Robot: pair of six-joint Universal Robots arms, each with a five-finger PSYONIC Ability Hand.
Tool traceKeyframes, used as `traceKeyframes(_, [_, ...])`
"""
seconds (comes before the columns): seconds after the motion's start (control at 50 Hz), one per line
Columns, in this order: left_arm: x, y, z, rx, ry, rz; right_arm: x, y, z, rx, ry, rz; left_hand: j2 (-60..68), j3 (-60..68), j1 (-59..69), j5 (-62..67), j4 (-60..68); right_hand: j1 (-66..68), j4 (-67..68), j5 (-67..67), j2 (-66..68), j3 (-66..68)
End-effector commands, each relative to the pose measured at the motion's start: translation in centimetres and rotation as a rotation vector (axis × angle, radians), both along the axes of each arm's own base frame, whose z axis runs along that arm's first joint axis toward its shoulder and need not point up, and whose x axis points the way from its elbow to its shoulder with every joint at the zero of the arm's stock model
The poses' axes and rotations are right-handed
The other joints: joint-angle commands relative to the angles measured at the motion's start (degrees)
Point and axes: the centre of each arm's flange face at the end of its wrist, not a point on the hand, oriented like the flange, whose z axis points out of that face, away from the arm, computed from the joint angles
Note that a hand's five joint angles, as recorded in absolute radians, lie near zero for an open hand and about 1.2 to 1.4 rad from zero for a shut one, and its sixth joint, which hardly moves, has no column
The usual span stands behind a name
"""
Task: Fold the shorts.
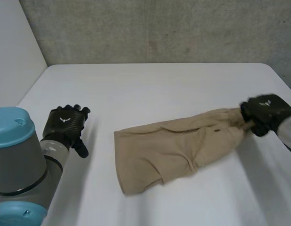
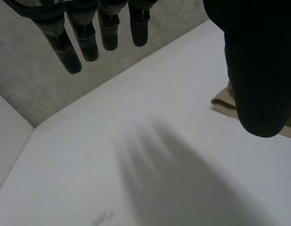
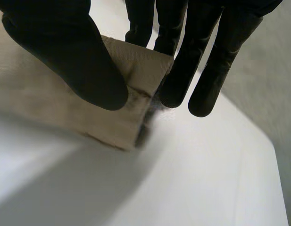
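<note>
While the left hand (image 1: 65,123) is held spread over the surface (image 1: 154,87), the shorts (image 1: 176,147) are pinched by the right hand (image 1: 264,112) near the right edge.

White matt surface (image 1: 164,89), rectangular, smooth and plain, with a rounded far right corner, running wide across the scene. Rough grey concrete wall (image 1: 159,28) directly behind its far edge, mottled, with faint darker stains and small pits. Smooth white side panel (image 1: 13,42), upright along the surface's left edge, meeting the concrete wall in a vertical corner. Grey speckled area (image 3: 277,61) beyond the surface's right edge; wall or floor cannot be told. Light soft and even, casting blurred grey shadows on the surface.
</note>
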Motion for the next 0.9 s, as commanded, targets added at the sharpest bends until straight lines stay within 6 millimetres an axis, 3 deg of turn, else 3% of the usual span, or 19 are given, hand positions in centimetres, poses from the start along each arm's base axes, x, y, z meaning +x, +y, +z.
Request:
traceKeyframes(0.02, [0.3,0.5,0.0,0.004,0.0,0.002,7.5,3.7,3.3,-0.091,-0.038,0.255,-1.2,-1.7,-1.1,-2.4,-1.4,26.1,11.8,14.5,13.0,11.9])
traceKeyframes(0.04, [0.3,0.6,0.0,0.004,0.0,0.002,9.6,5.3,3.8,-0.117,-0.048,0.332,-1.2,-1.7,-1.1,-2.4,-1.4,26.1,11.8,14.5,13.0,11.9])
traceKeyframes(0.1, [0.5,0.8,0.0,0.006,0.0,0.004,12.8,8.1,4.2,-0.16,-0.068,0.456,-1.2,-1.7,-1.1,-2.4,-1.4,26.1,11.8,14.5,13.0,11.9])
traceKeyframes(0.12, [0.6,1.0,0.0,0.006,0.0,0.004,14.7,10.0,3.9,-0.17,-0.076,0.536,-1.2,-1.7,-1.1,-2.4,-1.4,26.1,11.8,14.5,13.0,11.9])
traceKeyframes(0.2, [0.7,1.2,0.4,-0.003,0.004,0.007,17.8,14.1,1.7,-0.141,-0.069,0.698,-1.2,-1.7,-1.1,-2.4,-1.4,26.1,11.8,14.5,13.0,11.9])
traceKeyframes(0.3, [0.9,1.6,0.8,-0.012,0.008,0.007,19.4,17.4,-2.3,-0.016,-0.043,0.862,-1.2,-1.7,-1.1,-2.4,-1.4,26.1,11.8,14.5,13.0,11.9])
traceKeyframes(0.36, [0.9,1.6,1.1,-0.021,0.013,0.007,19.6,18.0,-3.2,0.026,-0.037,0.898,-1.2,-1.7,-1.1,-2.4,-1.4,26.1,11.8,14.5,13.0,11.9])
traceKeyframes(0.38, [1.0,1.6,1.2,-0.024,0.014,0.007,19.6,18.2,-3.0,0.039,-0.044,0.915,-1.2,-1.7,-1.1,-2.4,-1.4,20.4,6.0,8.7,7.2,6.1])
traceKeyframes(0.4, [1.0,1.6,1.3,-0.027,0.016,0.008,19.5,18.2,-2.8,0.045,-0.054,0.917,-1.2,-1.7,-1.1,-2.4,-1.4,5.8,-8.5,-5.8,-7.3,-8.4])
traceKeyframes(0.42, [1.0,1.6,1.3,-0.028,0.016,0.008,19.5,18.2,-2.8,0.045,-0.054,0.917,-1.2,-1.7,-1.1,-2.4,-1.4,5.7,-8.7,-6.0,-7.5,-8.6])
traceKeyframes(0.44, [1.0,1.6,1.7,-0.04,0.022,0.008,19.5,18.3,-2.0,0.031,-0.08,0.917,-1.2,-1.7,-1.1,-2.4,-1.4,-32.9,-47.3,-44.6,-46.1,-47.2])
traceKeyframes(0.48, [0.9,1.5,2.1,-0.054,0.029,0.008,19.5,18.1,-0.8,0.0,-0.108,0.902,-1.2,-1.7,-1.1,-2.4,-1.4,-43.9,-58.2,-55.5,-57.0,-58.1])
traceKeyframes(0.5, [0.9,1.3,2.3,-0.062,0.033,0.01,19.5,18.1,-0.8,-0.001,-0.108,0.901,-1.2,-1.7,-1.1,-2.4,-1.4,-43.9,-58.2,-55.5,-57.0,-58.1])
traceKeyframes(0.52, [0.9,1.1,2.8,-0.08,0.042,0.013,18.9,17.3,1.5,-0.037,-0.175,0.858,-1.2,-1.7,-1.1,-2.4,-1.4,-43.9,-58.2,-55.5,-57.0,-58.1])
traceKeyframes(0.6, [0.5,0.4,4.3,-0.132,0.069,0.013,16.6,14.3,4.2,0.002,-0.32,0.704,-1.2,-1.7,-1.1,-2.4,-1.4,-43.9,-58.2,-55.5,-57.0,-58.1])
traceKeyframes(0.74, [-1.7,0.6,6.9,-0.201,0.142,-0.047,13.2,10.7,6.9,0.042,-0.502,0.495,-0.9,-1.3,-0.8,-2.0,-1.0,-43.9,-58.2,-55.5,-57.0,-58.1])
traceKeyframes(0.8, [-3.6,1.5,6.9,-0.187,0.192,-0.102,12.1,8.9,6.7,0.047,-0.52,0.414,-0.5,-1.0,-0.5,-1.7,-0.7,-43.9,-58.2,-55.5,-57.0,-58.1])
traceKeyframes(0.9, [-6.0,2.9,4.4,-0.066,0.17,-0.163,12.6,6.5,4.5,0.134,-0.492,0.359,0.0,-0.5,0.0,-1.2,-0.2,-43.9,-58.2,-55.5,-57.0,-58.1])
